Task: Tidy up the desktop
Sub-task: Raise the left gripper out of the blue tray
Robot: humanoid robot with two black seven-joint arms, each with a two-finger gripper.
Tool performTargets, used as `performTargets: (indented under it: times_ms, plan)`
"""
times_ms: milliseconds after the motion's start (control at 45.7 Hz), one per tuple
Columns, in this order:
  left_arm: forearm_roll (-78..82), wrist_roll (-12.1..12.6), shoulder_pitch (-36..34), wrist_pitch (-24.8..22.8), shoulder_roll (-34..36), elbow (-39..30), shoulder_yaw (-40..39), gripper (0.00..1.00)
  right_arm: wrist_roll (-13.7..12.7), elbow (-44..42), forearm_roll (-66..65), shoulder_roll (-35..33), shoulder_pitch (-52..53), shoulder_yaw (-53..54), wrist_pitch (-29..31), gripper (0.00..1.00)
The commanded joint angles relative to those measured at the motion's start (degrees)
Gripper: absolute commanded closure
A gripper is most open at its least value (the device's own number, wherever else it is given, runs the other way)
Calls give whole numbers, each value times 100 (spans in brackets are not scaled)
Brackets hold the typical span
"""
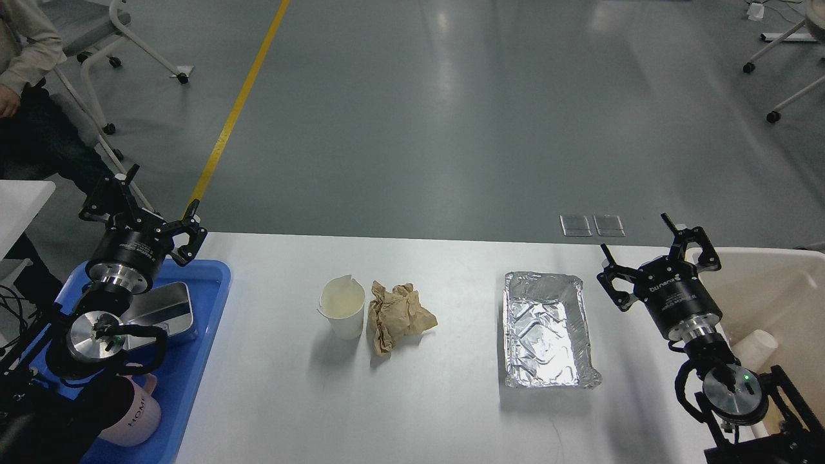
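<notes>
The white desktop point(451, 399) holds a white paper cup point(341, 314), upright at the centre-left. A crumpled brown paper point(399, 316) lies touching the cup's right side. An empty foil tray point(546, 330) lies to the right of centre. My left gripper point(155, 206) is open and empty, raised over the far edge of the blue tray point(209, 303). My right gripper point(644, 241) is open and empty, raised between the foil tray and the beige bin point(783, 283).
The blue tray holds a metal box point(169, 309) and a pink mug point(135, 419), both partly hidden by my left arm. The beige bin at the right edge holds a paper cup point(755, 348). A seated person point(26, 84) and wheeled chairs are on the floor beyond.
</notes>
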Motion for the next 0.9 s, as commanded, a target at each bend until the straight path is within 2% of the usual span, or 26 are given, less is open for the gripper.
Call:
performTargets:
  times_ms: [0, 263, 416, 482, 569, 635, 744, 876]
  plan:
    - [0, 2, -3, -487, -350, 608, -323, 4, 0, -2, -57, -9, 12, 0, 0, 0]
    - [-9, -42, -12, -1120, -553, 890, -455, 4, 0, 33, -285, -185, 12, -9, 18, 0]
    - [0, 2, -47, -1147, -702, 916, -437, 4, 0, 226, -820, -457, -32, -70, 26, 0]
    - [9, 2, -47, -1112, -711, 917, -376, 4, 192, 463, -1452, -668, -85, -70, 35, 0]
    - [9, -41, -117, -954, -737, 1065, -358, 4, 728, 990, -2339, -1098, -287, -79, 97, 0]
    - [26, -77, -197, -875, -790, 1241, -358, 4, 966, 1324, -3130, -1458, -393, -70, 97, 0]
    - [26, -77, -197, -883, -825, 1286, -358, 4, 1072, 1439, -4037, -2030, -480, -53, 97, 0]
    - [26, -68, -205, -892, -825, 1286, -358, 4, 1063, 1448, -4117, -2716, -673, -132, 272, 0]
